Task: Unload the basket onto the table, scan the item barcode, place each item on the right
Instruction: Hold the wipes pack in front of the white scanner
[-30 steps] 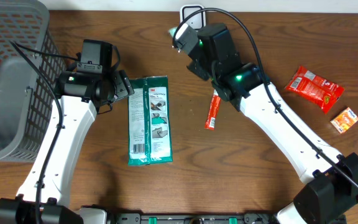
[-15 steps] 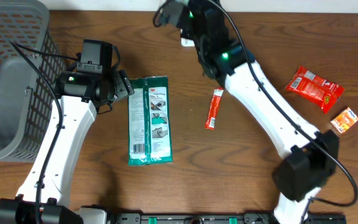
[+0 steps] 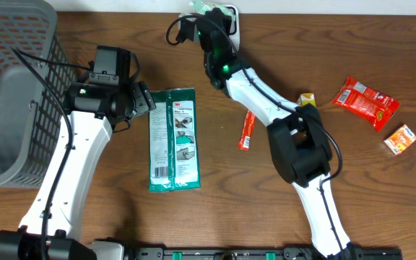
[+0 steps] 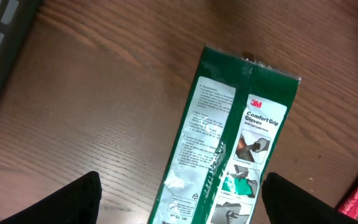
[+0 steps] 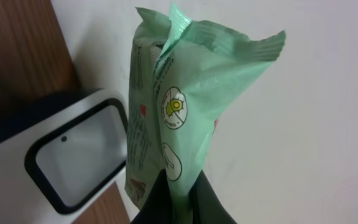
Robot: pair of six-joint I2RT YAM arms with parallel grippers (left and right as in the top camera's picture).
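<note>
Now we have swung our right gripper (image 5: 178,190), clamped on the pale green packet (image 5: 191,87), up beside the scanner (image 5: 73,155), so the barcode read looks imminent, while our left gripper (image 4: 182,202) hangs open over the glove pack (image 4: 229,143).

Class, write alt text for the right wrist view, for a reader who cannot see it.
The right pincer grips a pale green crinkled plastic packet by its lower edge, beside a white scanner with a black-rimmed window. A white wall is behind, brown wooden table at upper left.
</note>
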